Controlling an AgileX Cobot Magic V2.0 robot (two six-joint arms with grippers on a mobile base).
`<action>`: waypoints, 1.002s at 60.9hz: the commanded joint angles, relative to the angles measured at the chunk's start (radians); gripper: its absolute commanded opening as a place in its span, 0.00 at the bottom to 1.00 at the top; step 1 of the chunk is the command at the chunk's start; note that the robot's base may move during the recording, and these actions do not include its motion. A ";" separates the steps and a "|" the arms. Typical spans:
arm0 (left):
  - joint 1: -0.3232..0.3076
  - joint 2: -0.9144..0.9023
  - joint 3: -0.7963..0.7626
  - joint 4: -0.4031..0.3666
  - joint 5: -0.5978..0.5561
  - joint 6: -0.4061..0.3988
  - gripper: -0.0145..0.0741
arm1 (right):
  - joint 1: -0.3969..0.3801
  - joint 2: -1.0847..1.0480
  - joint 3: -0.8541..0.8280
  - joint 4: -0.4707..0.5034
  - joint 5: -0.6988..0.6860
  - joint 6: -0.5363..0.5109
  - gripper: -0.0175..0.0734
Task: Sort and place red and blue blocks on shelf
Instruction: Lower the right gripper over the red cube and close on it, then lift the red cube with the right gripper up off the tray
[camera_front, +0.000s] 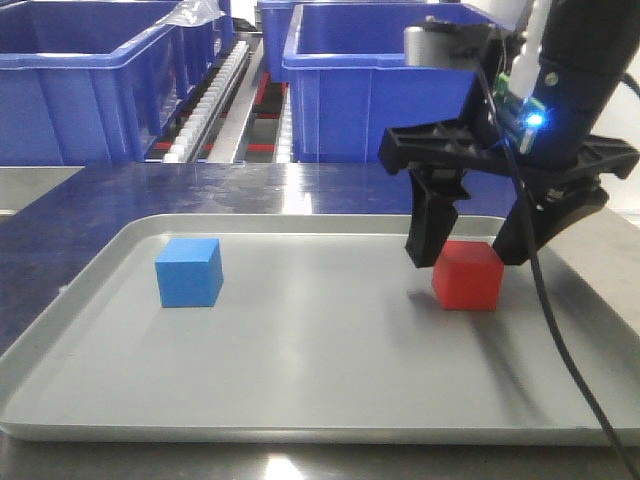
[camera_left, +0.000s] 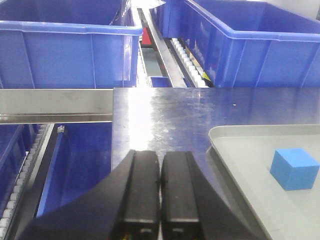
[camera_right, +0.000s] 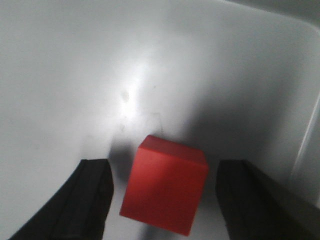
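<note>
Left gripper (camera_left: 160, 200) closed on nothing, its body cut off below; blue block (camera_front: 190, 272) on the tray (camera_front: 300, 390), left side; red block (camera_front: 467, 278) right, between the right gripper (camera_front: 462, 256) fingers, spread wide, not touching; arm cropped above.

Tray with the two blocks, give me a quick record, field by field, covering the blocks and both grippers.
red block: on the tray, robot's right side, gaps to the jaws on both sides
blue block: on the tray, robot's left side, alone
right gripper: open, straddling the red block
left gripper: shut, empty, left of the tray
</note>
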 joint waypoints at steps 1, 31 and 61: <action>-0.006 -0.022 0.041 0.000 -0.092 -0.002 0.31 | 0.002 -0.030 -0.033 0.007 -0.029 0.000 0.80; -0.006 -0.022 0.041 0.000 -0.092 -0.002 0.31 | 0.002 0.006 -0.033 0.007 -0.033 0.000 0.71; -0.006 -0.022 0.041 0.000 -0.092 -0.002 0.31 | 0.004 -0.067 -0.077 -0.005 -0.042 0.000 0.25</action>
